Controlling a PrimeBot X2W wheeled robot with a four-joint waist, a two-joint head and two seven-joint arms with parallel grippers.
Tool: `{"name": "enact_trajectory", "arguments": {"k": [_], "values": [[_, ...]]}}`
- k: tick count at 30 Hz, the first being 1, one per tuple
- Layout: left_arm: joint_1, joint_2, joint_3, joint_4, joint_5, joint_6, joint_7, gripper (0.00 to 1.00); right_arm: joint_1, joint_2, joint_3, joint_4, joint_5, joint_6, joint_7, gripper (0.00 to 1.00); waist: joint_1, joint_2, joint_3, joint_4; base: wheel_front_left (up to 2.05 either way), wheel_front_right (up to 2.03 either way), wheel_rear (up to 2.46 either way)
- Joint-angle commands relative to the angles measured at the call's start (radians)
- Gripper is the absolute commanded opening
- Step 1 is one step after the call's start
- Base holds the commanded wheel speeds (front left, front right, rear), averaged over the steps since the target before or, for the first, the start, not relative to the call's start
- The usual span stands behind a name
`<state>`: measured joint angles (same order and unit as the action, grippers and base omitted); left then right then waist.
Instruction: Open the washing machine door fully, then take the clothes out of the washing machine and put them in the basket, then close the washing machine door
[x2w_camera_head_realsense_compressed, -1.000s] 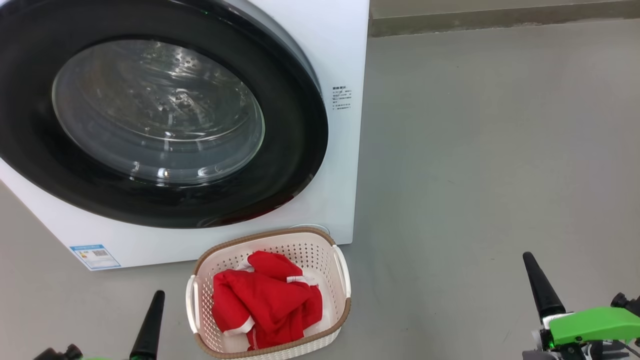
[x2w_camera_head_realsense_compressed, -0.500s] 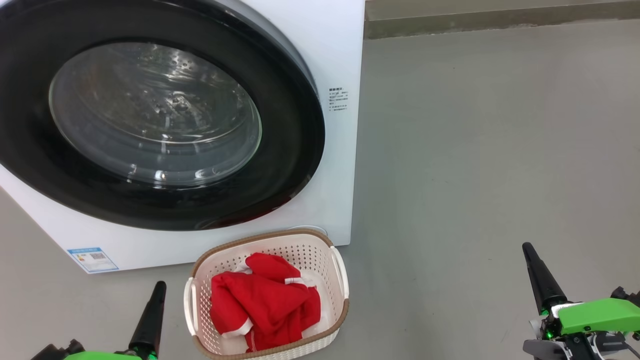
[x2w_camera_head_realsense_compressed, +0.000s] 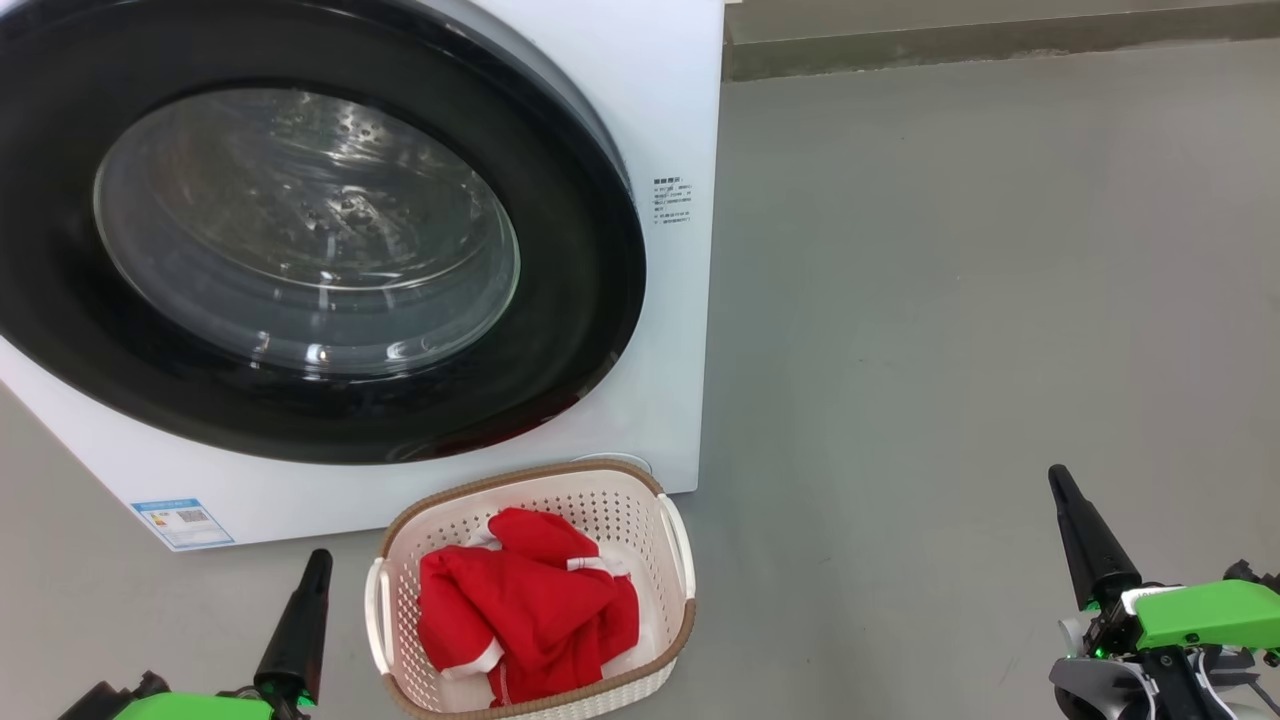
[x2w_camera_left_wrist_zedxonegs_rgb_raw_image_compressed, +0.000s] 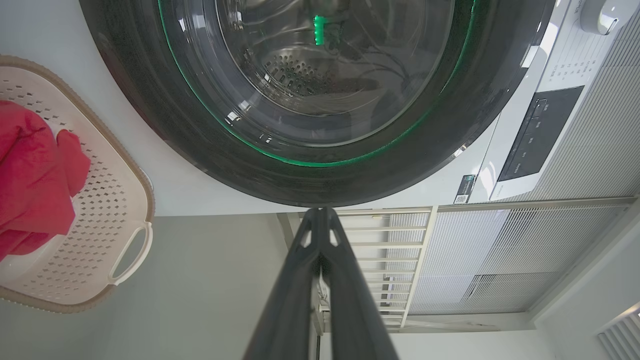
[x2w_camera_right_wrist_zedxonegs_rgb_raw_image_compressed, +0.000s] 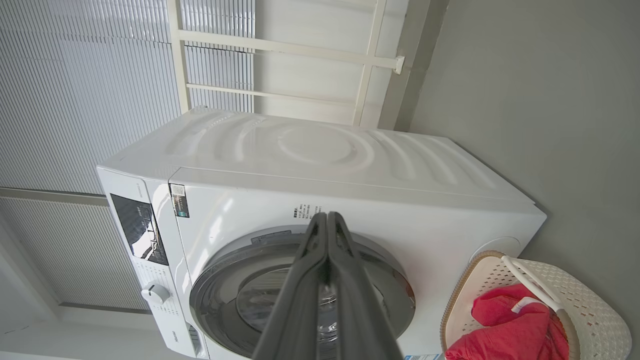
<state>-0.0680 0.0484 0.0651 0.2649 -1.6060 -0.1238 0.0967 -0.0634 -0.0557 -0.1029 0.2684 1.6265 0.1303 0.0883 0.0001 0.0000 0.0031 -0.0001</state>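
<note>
The red clothes (x2w_camera_head_realsense_compressed: 525, 605) lie bundled in the basket (x2w_camera_head_realsense_compressed: 610, 510), white cuffs showing among the folds. The basket stands on the grey floor (x2w_camera_head_realsense_compressed: 950, 300) just in front of the washing machine (x2w_camera_head_realsense_compressed: 680, 100), below the lower edge of the washing machine door (x2w_camera_head_realsense_compressed: 300, 230). The door sits closed against the white front, and the steel drum shows through its glass. A small printed label (x2w_camera_head_realsense_compressed: 672, 202) is on the front beside the door, and a blue sticker (x2w_camera_head_realsense_compressed: 182, 522) near the bottom corner. The left gripper (x2w_camera_head_realsense_compressed: 318, 562) hangs just beside the basket's left handle, not touching it, its two dark fingers pressed together and holding nothing. The right gripper (x2w_camera_head_realsense_compressed: 1060, 482) is well apart from the basket over bare floor, its fingers likewise together and empty. Both point towards the machine.
</note>
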Motion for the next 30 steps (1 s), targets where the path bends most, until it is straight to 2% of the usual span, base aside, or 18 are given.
{"name": "enact_trajectory", "arguments": {"k": [1, 30], "values": [[-0.039, 0.011, 0.037, -0.02, -0.012, -0.007, 0.007, 0.0, -0.042, -0.014, 0.016, -0.025, 0.004, 0.0, 0.003, 0.0, 0.0, 0.0, 0.0, 0.0, 0.0, 0.0, 0.0], [-0.039, 0.008, 0.041, -0.02, -0.009, -0.007, 0.011, 0.0, -0.043, -0.008, 0.008, -0.025, -0.003, 0.0, 0.01, 0.0, 0.0, 0.0, 0.0, 0.0, 0.0, 0.0, 0.0]]}}
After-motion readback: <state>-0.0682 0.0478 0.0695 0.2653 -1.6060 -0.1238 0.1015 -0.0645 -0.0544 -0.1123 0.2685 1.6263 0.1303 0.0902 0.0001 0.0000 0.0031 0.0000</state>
